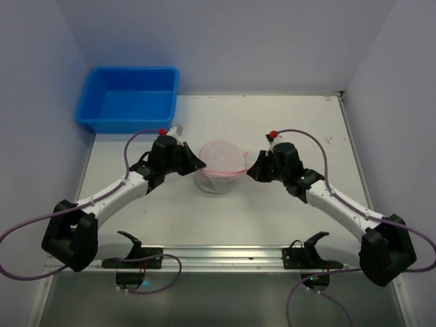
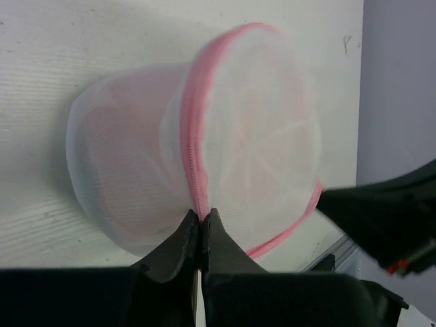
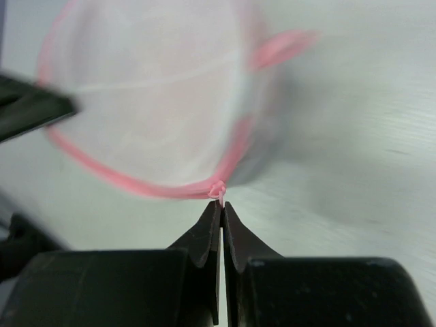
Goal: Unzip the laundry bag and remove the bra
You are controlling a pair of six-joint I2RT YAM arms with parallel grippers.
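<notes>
The small round white see-through mesh laundry bag (image 1: 219, 163) is in the middle of the pale tabletop (image 1: 218, 218), between the two arms. It is well apart from the blue rectangular plastic tub (image 1: 129, 99) at the far left corner. The left hand (image 2: 201, 223) is pinched fully closed on the pink-red zipper rim (image 2: 193, 122). The right hand (image 3: 221, 210) is closed just as tight, its tips nipping a small pink tab (image 3: 217, 189) on that rim, likely the zipper pull. Whether the bag rests on the tabletop or hangs just above it cannot be told.

The step in hand looks like opening the zipper. The left hand should anchor the rim while the right draws the tab along the rim's curve. Following the arc rather than tugging straight out keeps the soft mesh from bunching and the tab from slipping free. Bare tabletop to the right and toward the near edge gives room, while the tub and side walls limit travel far left.
</notes>
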